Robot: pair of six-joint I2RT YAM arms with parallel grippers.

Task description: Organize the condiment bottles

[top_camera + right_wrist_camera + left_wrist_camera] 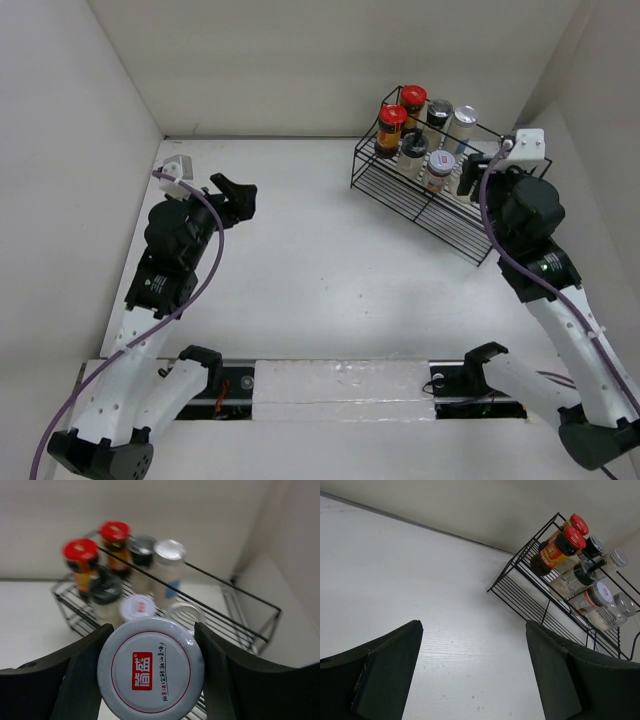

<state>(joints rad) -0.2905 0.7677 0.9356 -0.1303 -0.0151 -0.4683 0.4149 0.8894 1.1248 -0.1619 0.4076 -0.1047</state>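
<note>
Closest of all, a wide jar with a pale round lid (150, 667), printed with a red ring and a red square logo, sat gripped in the right claw (152, 630), one dark finger pressed against each side of the lid. It was held at the right-hand end of the black wire rack (227, 590); whether its base touched the wires could not be told.

Just beyond it stood a small clear jar with a white, red-marked cap (137, 607). A clear jar with a black cap (105, 590) stood to its left, and a pale ring-shaped top (184, 614), too blurred to identify, was on its right. Farther back, left to right, stood an orange-labelled bottle with a red cap (80, 550), a second red-capped bottle (114, 531), a dark-capped jar (141, 545) and a silver-capped jar (169, 550). All of these were upright inside the rack, which rested on the white desk (320, 270) at its far right corner, near the back wall.

Well apart, over the left side of the desk, the left claw (474, 627) hung with its fingers spread wide and held nothing, pointing toward the rack.
</note>
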